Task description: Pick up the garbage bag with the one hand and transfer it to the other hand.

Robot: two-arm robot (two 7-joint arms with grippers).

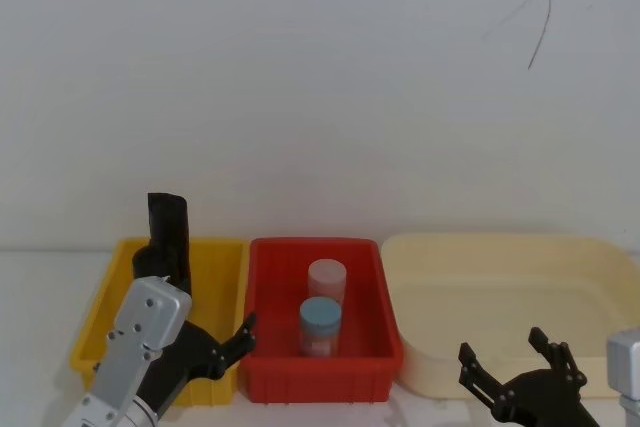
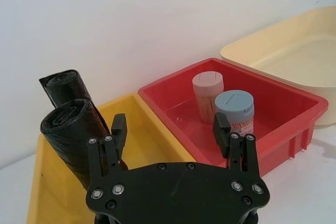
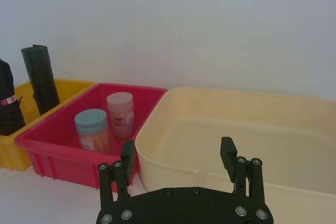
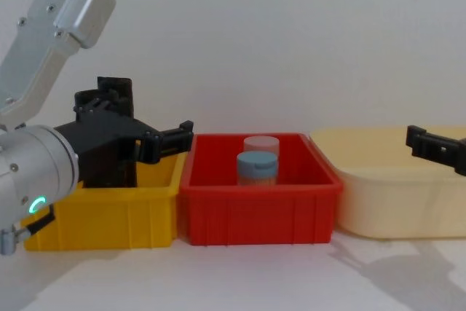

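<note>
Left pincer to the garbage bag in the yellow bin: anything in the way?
Nothing visible. The open left pincer hovers right beside the garbage bag; the slimmer black roll stands beyond it, off the path. The right pincer hangs near the cream tub.

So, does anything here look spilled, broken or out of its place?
Nothing is spilled or broken. The garbage bag and the slimmer black roll stand slightly tilted in the yellow bin; the blue-lidded jar and pink-lidded jar stand upright in the red bin. A thin dark mark crosses the wall.
</note>
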